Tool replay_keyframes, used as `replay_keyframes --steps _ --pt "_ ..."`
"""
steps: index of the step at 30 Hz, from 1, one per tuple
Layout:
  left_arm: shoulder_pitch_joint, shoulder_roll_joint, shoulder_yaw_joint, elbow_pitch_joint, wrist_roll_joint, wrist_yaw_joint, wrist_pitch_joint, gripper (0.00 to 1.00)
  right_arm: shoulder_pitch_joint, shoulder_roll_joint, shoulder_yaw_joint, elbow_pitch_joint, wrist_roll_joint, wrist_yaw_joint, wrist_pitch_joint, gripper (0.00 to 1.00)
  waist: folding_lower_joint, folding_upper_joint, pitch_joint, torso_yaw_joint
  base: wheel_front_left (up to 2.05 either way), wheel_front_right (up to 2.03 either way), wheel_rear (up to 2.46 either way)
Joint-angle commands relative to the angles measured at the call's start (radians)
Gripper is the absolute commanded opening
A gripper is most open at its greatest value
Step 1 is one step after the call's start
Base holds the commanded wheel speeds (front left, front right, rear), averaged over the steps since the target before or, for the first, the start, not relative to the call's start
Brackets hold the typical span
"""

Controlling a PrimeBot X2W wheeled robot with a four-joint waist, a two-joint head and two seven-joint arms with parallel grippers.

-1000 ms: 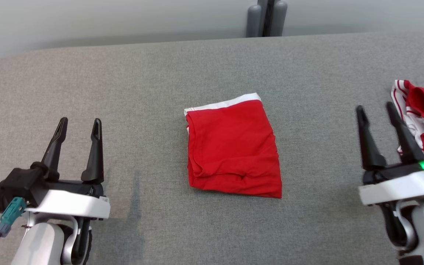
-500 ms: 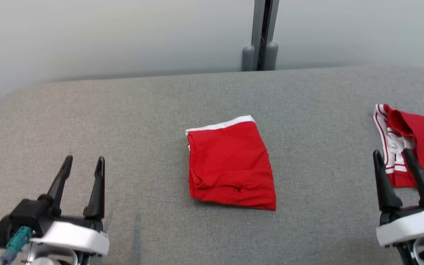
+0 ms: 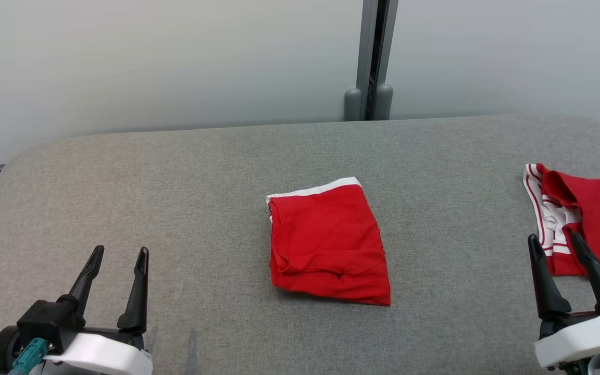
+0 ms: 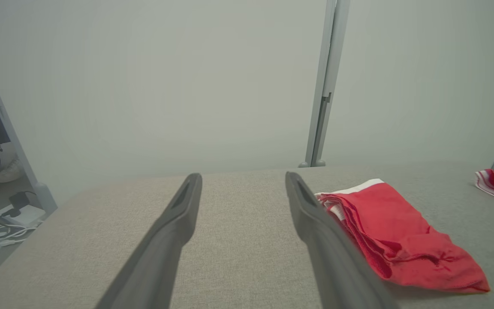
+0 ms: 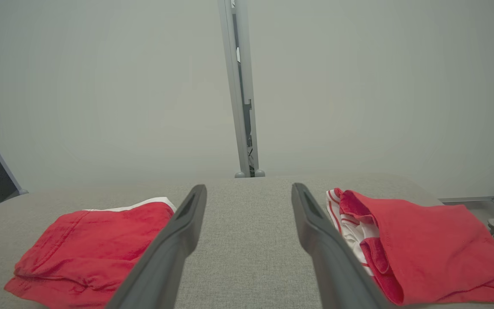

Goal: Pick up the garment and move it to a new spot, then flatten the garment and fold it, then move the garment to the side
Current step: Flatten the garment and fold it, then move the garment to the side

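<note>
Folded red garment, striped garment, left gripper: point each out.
folded red garment (image 3: 328,245): head view, middle of its top layer.
striped garment (image 3: 599,226): head view, its red part.
left gripper (image 3: 120,251): head view, midway between fingertips.

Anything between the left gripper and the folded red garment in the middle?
Nothing visible. Bare grey surface lies between the open left gripper and the folded red garment. The red-and-white garment sits far right.

The garment (image 3: 328,242) lies at the middle of the surface (image 3: 175,182); a second garment (image 3: 586,229) lies at its right edge, just behind the right end effector (image 3: 553,237). The left end effector (image 3: 121,251) is front left, a post (image 3: 370,57) behind the surface
</note>
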Motion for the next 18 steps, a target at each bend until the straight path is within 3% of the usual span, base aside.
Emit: replay_keyframes --steps 1,18 --pt "0.003 0.004 0.002 -0.004 0.009 0.006 0.003 1.0 0.009 -0.003 -0.003 -0.006 -0.006 0.0 0.002 1.0 0.0 0.0 0.0 0.001 0.0 0.0 0.0" --pt "-0.005 0.008 -0.011 -0.029 0.003 0.027 0.015 1.0 -0.006 0.002 -0.001 0.0 -0.013 0.0 0.014 1.0 0.0 0.0 0.009 0.008 0.0 0.0 0.0"
